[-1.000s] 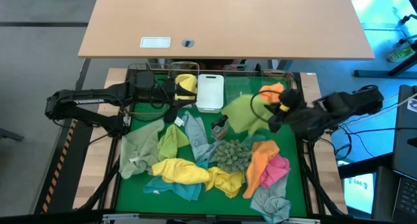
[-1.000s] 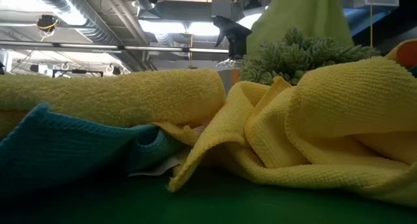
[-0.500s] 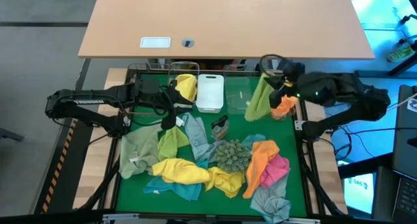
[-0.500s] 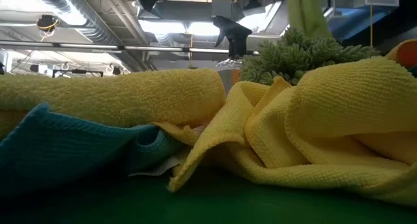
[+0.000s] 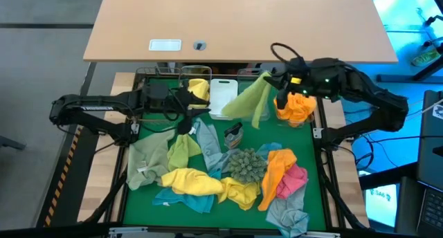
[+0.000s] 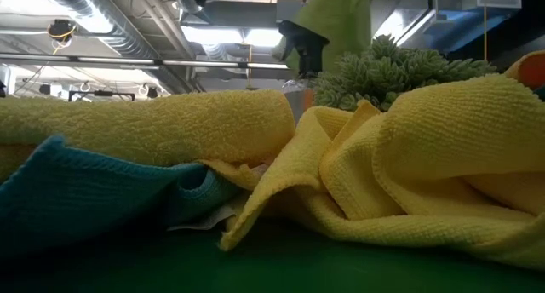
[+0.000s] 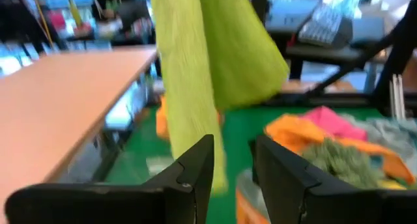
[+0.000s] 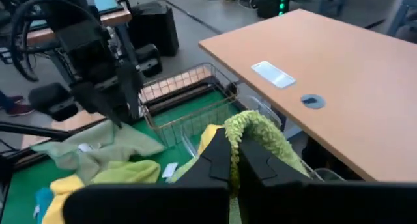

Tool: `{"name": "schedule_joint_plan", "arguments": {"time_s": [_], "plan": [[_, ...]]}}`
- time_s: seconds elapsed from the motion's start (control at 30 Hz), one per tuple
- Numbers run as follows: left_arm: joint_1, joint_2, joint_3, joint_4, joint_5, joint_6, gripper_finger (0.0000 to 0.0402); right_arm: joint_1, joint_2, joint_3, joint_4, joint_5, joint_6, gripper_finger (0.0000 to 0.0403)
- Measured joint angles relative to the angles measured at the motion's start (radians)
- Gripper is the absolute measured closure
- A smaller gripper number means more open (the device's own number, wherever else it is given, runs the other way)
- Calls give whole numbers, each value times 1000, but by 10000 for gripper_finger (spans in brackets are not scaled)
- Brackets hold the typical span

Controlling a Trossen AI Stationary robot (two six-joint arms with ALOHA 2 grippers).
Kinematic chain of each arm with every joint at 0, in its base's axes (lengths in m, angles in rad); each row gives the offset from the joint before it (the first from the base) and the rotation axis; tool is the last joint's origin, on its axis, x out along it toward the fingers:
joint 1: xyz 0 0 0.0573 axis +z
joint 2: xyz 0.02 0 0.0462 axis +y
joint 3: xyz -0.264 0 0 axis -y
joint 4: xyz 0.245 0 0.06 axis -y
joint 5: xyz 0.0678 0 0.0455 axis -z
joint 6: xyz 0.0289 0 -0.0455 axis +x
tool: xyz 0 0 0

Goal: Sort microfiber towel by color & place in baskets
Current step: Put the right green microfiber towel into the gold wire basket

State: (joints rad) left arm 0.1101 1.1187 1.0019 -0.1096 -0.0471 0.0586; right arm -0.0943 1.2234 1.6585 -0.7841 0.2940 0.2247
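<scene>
My right gripper [image 5: 282,86] is up over the far edge of the green mat, shut on a lime green towel [image 5: 249,101] that trails toward the white bin [image 5: 223,98]. The same towel shows in the low view [image 6: 341,20] and the left wrist view [image 7: 195,74]. My left gripper [image 5: 187,105] hovers open and empty [image 7: 231,165] near the clear bin holding a yellow towel [image 5: 198,90]. Another clear bin [image 5: 297,108] holds orange cloth. Several towels lie heaped on the mat around a spiky grey-green ball [image 5: 243,164]. My right gripper pinches a bunched fold at the upper end of the lime green towel [image 8: 251,127] between its two shut fingers [image 8: 218,160]. The towel is lifted clear of the mat. It hangs slack below the gripper and swings out toward the table's left.
A wire basket [image 5: 159,82] stands at the far left corner, and a spray bottle [image 5: 233,134] lies mid-mat. Yellow [image 5: 197,181], teal, orange [image 5: 275,170], pink [image 5: 295,179], grey and pale green [image 5: 149,158] towels cover most of the mat. A wooden desk [image 5: 242,23] lies beyond the far edge.
My right gripper has carried the lime towel up from the mat's right middle to the far edge. It then moved toward the table's left, and the towel swung out toward the white bin. My left gripper has stayed almost still.
</scene>
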Motion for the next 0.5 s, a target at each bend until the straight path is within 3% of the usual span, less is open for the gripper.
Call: {"name": "schedule_joint_plan", "arguments": {"time_s": [0.3, 0.5], "plan": [[1, 132, 0, 257, -49, 41, 231, -39, 67, 0, 88, -143, -40, 402], [1, 231, 0, 458, -126, 57, 188, -38, 100, -1, 106, -157, -67, 402]]}}
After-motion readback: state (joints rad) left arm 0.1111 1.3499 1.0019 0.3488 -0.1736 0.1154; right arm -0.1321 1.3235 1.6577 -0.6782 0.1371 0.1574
